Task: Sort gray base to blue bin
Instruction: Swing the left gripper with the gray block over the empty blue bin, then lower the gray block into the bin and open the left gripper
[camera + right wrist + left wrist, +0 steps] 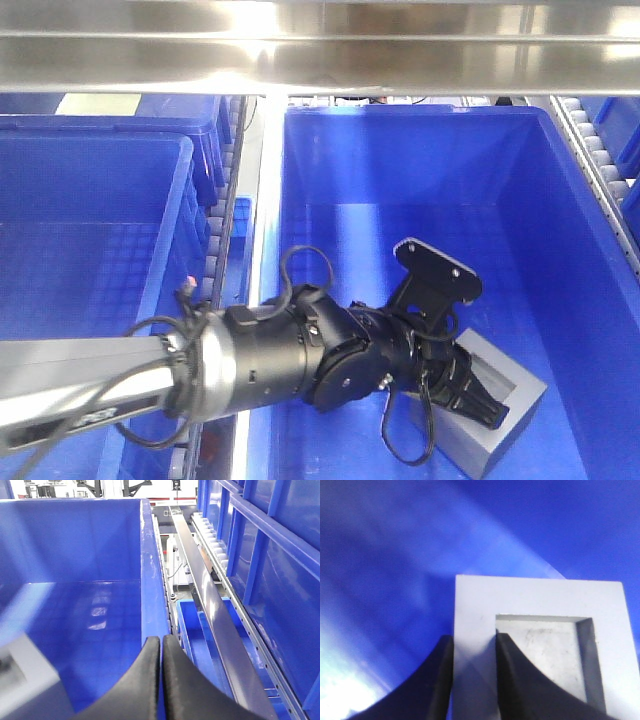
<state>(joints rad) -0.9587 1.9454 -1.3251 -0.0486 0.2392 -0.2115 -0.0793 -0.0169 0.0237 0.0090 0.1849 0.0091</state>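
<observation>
Nearest the front camera, the left arm reaches in from the lower left, with black cables looped around its dark wrist. Its left gripper is inside the blue bin, clamped on 1 wall of the gray base: 1 finger presses the outer side and the other sits inside the square recess. The base is held above the floor of the bin near its front right corner, recess facing up, slightly turned against the walls.

In the right wrist view, the right gripper has its 2 dark fingers pressed together with nothing between them, hanging over the rim of the same bin; a gray corner of the base shows at the lower left.

To the left stands a second blue crate, separated by a metal rail. Farther back, a shiny steel beam crosses the top of the front view.
</observation>
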